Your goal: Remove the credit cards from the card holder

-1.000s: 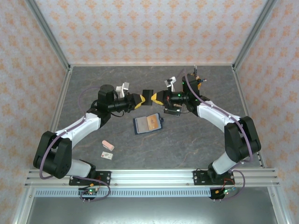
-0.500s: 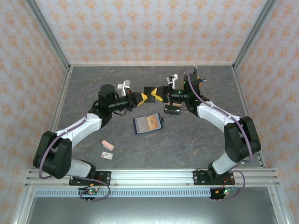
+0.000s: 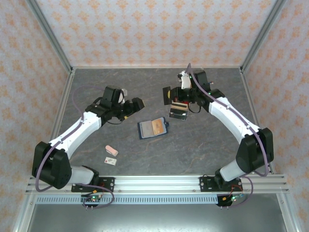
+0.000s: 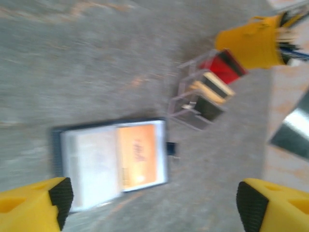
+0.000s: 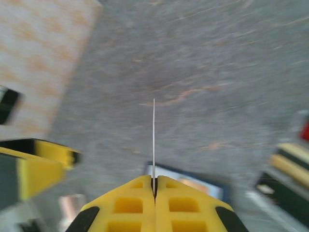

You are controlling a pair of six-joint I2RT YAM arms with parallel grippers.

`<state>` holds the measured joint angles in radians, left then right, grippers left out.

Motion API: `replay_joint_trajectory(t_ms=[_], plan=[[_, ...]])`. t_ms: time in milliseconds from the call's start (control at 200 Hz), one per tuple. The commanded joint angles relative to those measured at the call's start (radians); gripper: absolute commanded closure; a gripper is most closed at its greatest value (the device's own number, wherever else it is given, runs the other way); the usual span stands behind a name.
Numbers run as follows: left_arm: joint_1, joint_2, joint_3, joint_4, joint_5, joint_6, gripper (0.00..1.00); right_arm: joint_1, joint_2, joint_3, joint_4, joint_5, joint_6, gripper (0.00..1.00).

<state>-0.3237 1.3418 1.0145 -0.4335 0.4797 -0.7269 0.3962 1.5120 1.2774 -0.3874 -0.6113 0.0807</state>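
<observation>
Tray [image 4: 179, 99] near card holder [image 3: 146, 129], pink block [image 3: 111, 150] apart

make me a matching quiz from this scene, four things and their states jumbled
1 left gripper
2 right gripper
3 dark navy folding card holder
4 small pink block

a lying open on the table
b shut on a thin card
c jaws wide apart
d beside a small white card

Pairs: 1c, 2b, 3a, 4d
</observation>
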Motion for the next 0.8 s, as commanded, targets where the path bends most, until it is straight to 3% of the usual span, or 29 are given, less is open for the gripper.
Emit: replay_joint_trajectory(t_ms=[0, 200, 400, 696, 796], plan=[[0.021, -0.027, 0.044, -0.252, -0.225, 0.13, 0.03, -0.007, 0.0, 0.025, -0.125, 0.184, -0.322, 1.0], [0.039, -0.027, 0.071, -0.319, -0.283, 0.158, 0.0, -0.009, 0.12, 0.173, -0.286, 0.248, -0.62, 1.0], [0.047, -0.029, 0.062, -0.32, -0.275, 0.159, 0.0, -0.011, 0.221, 0.252, -0.466, 0.19, -0.91, 1.0], [0.051, -0.026, 0.05, -0.317, -0.249, 0.159, 0.0, -0.015, 0.326, 0.302, -0.501, 0.271, -1.07, 1.0], [0.05, -0.021, 0.052, -0.318, -0.245, 0.159, 0.0, -0.028, 0.365, 0.346, -0.534, 0.245, -1.103, 1.0]])
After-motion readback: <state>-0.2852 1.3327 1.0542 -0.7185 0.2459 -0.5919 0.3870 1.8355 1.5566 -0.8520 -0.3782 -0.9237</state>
